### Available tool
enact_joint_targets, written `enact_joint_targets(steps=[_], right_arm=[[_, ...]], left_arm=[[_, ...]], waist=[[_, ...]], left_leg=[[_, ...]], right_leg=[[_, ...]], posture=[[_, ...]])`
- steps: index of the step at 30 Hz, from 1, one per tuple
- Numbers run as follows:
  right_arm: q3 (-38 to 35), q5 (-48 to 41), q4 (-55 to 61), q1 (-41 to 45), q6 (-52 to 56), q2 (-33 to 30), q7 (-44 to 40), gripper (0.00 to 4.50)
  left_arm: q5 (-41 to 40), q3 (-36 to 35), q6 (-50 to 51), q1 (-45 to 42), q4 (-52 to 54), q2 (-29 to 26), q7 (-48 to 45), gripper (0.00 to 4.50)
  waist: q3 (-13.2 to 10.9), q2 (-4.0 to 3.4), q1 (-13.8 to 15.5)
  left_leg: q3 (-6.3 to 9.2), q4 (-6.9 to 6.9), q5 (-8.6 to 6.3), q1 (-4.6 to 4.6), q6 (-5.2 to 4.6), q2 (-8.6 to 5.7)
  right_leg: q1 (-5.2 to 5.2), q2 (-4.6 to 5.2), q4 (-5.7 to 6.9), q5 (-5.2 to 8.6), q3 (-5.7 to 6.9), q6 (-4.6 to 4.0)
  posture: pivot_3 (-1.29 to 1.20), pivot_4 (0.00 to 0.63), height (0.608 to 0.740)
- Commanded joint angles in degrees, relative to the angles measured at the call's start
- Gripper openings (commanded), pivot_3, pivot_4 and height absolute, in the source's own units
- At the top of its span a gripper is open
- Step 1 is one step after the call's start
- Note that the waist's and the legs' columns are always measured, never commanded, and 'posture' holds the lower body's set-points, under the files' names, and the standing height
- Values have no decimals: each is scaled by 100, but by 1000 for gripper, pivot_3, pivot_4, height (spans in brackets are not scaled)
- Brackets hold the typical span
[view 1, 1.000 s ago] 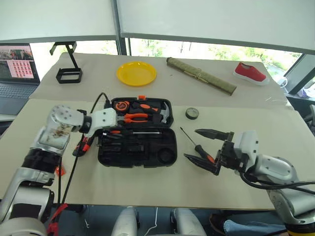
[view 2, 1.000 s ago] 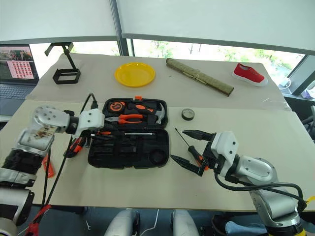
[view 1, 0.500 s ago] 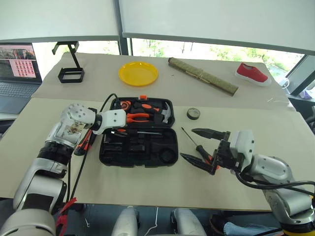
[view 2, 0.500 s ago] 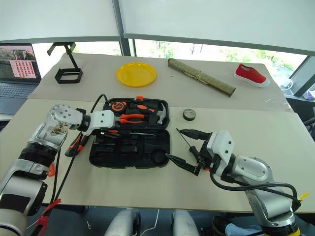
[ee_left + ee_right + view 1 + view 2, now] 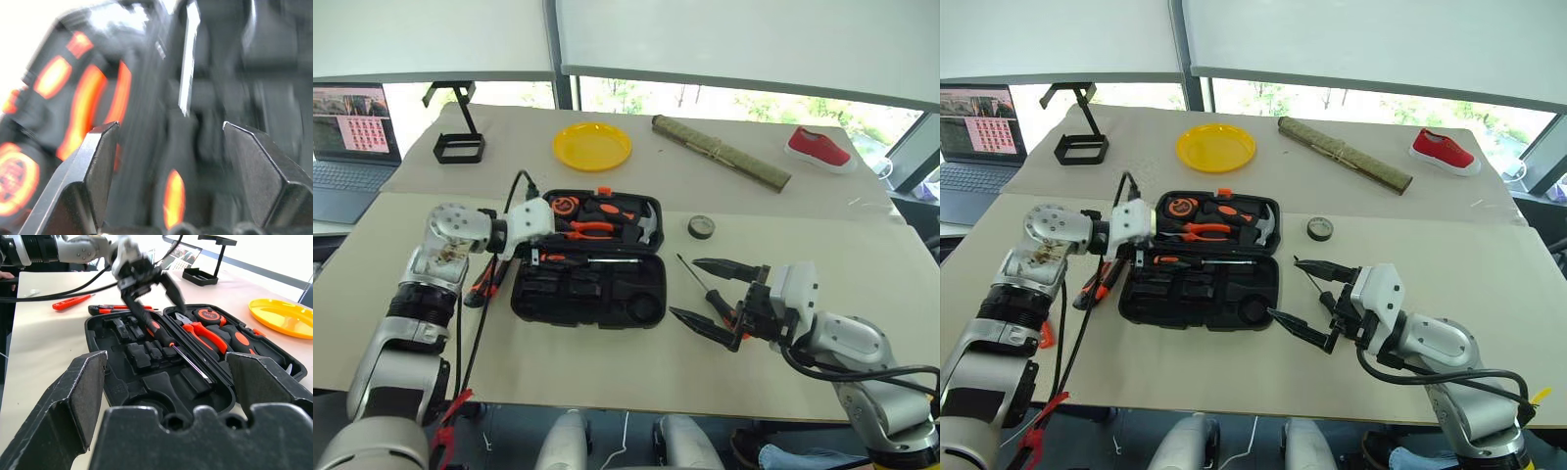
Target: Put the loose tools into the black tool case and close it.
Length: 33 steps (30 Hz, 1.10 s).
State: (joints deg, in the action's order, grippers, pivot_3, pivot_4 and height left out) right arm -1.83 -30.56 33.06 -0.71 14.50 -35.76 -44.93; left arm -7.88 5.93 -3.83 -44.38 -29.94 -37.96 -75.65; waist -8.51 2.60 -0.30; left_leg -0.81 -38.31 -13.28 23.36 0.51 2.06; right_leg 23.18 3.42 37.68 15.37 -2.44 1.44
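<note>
The black tool case (image 5: 651, 294) lies open mid-table. One orange-and-black screwdriver (image 5: 578, 260) rests in its near half, just under my left gripper (image 5: 171, 125), which hangs open over the case's left end and holds nothing. My right gripper (image 5: 713, 296) stands wide open, low over the table right of the case. A second screwdriver (image 5: 703, 287) lies on the table between its fingers. The dark tape roll (image 5: 701, 227) sits behind it. The utility knife (image 5: 105, 309) and slim tester pen (image 5: 73, 302) lie on the table left of the case.
Pliers (image 5: 587, 230), a hammer (image 5: 644, 223) and a tape measure (image 5: 564, 206) fill the case's far half. At the back are a yellow plate (image 5: 592, 145), a rolled mat (image 5: 720, 153), a red shoe (image 5: 818, 147), a black wire stand (image 5: 458, 147) and a laptop (image 5: 347, 147).
My left gripper has opened and lifted a little, leaving the screwdriver lying in the case. The right arm has moved a little towards the case.
</note>
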Motion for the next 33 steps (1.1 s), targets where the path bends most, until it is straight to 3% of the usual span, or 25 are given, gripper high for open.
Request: enact_joint_targets(steps=[1, 7, 8, 19, 27, 30, 33], right_arm=[[-125, -41, 5, -8, -154, 129, 23, 4500], [-181, 42, -173, 41, -210, 194, -3, 4500], [-191, 88, -209, 39, -226, 168, -8, 4500], [-455, 281, -407, -92, -328, 21, -124, 4500], [-994, 105, -302, -286, -113, 35, 171, 4500], [-1453, -276, -91, -690, 112, 33, 257, 4500], [-2001, -375, 223, -1691, -32, -6, -33, 4500]], left_arm=[[-313, -242, 188, 93, -92, 139, 41, 2239], [-97, -145, 57, 311, -520, 366, 228, 73], [-53, -142, 52, 346, -578, 420, 344, 30], [403, 179, 64, 822, -646, 530, 811, 30], [247, 113, -226, 833, -673, 835, 964, 30], [-474, -409, -463, 955, -367, 850, 531, 785], [-949, -998, -329, 1100, -46, 490, 482, 1917]], waist=[[0, 0, -7], [0, 0, -36], [0, 0, -36], [3, -3, -32], [39, -65, 10], [39, -65, 44], [37, -63, 51]], left_leg=[[0, 0, 0, -1, 0, 0], [1, 0, 0, -3, 0, 0], [1, 0, 0, -2, 0, 0], [1, 0, 0, -10, 0, -2], [1, 1, -2, -58, -3, -8], [9, 1, -2, -58, -3, -12], [19, 1, -4, -31, -6, -11]], right_leg=[[0, 0, 1, 0, 0, 0], [0, -2, 4, 0, 0, 0], [0, -2, 4, 0, -1, 0], [-9, 1, 2, 0, -2, 0], [-70, 2, -11, 5, -3, 9], [-81, 2, -20, 9, -5, 15], [-62, 1, -24, 8, -3, 14]], posture=[[0, 150, 740], [0, 150, 740], [0, 150, 740], [0, 150, 740], [0, 150, 740], [0, 150, 740], [0, 150, 740]])
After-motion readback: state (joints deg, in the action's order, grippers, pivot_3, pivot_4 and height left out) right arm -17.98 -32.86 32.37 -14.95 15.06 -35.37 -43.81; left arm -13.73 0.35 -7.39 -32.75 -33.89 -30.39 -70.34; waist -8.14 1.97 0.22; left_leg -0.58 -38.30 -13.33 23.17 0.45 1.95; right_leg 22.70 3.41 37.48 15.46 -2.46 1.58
